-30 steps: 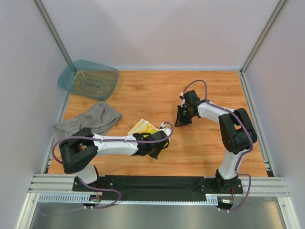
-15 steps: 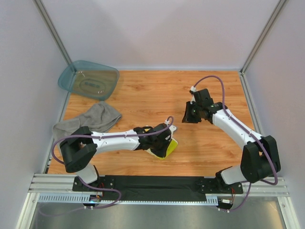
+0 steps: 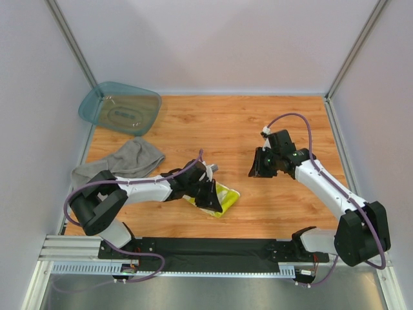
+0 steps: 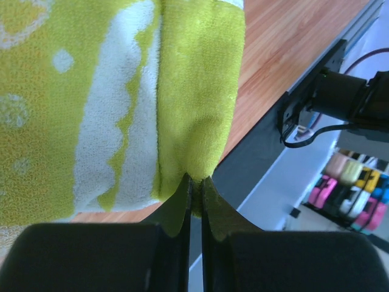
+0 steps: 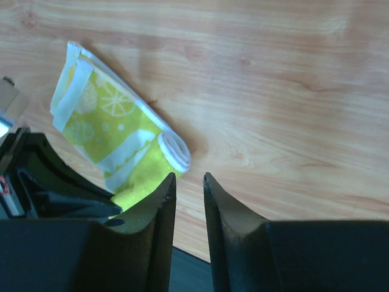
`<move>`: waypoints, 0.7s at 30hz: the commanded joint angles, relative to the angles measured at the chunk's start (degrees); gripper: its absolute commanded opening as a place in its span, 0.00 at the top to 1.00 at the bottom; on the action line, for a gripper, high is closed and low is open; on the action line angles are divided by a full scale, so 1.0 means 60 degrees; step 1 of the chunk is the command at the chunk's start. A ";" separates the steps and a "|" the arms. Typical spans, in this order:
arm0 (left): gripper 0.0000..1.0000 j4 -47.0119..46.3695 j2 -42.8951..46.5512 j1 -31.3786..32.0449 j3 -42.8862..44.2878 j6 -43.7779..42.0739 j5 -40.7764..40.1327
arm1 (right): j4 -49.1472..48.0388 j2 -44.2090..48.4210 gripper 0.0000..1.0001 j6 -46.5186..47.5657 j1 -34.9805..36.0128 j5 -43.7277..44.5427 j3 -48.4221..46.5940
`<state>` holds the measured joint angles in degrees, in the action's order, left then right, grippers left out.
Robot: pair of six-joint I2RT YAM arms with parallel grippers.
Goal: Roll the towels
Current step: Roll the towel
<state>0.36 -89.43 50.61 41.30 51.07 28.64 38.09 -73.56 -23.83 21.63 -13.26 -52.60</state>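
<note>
Task early: yellow cloth (image 3: pixel 224 199) looks partly rolled, grey towel (image 3: pixel 126 160) not yet rolled.
Left gripper (image 4: pixel 196 179) clamps the yellow cloth's folded edge near the front middle of the table (image 3: pixel 213 123); one end curls into a loose roll, lemon print showing. Right gripper (image 5: pixel 188 179) hovers nearby, jaws narrowly parted, empty. Grey towel lies crumpled at left, beside teal tub (image 3: pixel 119 108).

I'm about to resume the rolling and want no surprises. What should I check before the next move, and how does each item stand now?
1. Grip of left tool on yellow cloth: ok, edge pinched.
2. Is right tool empty and clear of the cloth: ok, jaws slightly apart.
3. Is yellow cloth rolled: not ok, mostly flat.
4. Is grey towel rolled: not ok, crumpled, untouched.
5. Is teal tub out of the way: ok, far corner.
</note>
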 commanded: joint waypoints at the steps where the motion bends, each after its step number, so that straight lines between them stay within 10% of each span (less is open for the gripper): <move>1: 1.00 -0.1928 0.0461 -0.0333 -0.0712 0.1476 0.0836 | -0.0589 0.0482 0.73 -0.0333 0.0130 -0.1142 0.0430; 21: 1.00 -0.6080 0.0081 -0.2209 -0.3923 0.5477 0.1071 | -0.2655 0.0483 0.66 -0.1389 0.1683 -0.1497 0.1881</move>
<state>-31.27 -88.36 38.79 19.29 80.27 34.61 27.38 -70.17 -30.57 30.48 -21.61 -42.02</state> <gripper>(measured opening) 0.086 0.332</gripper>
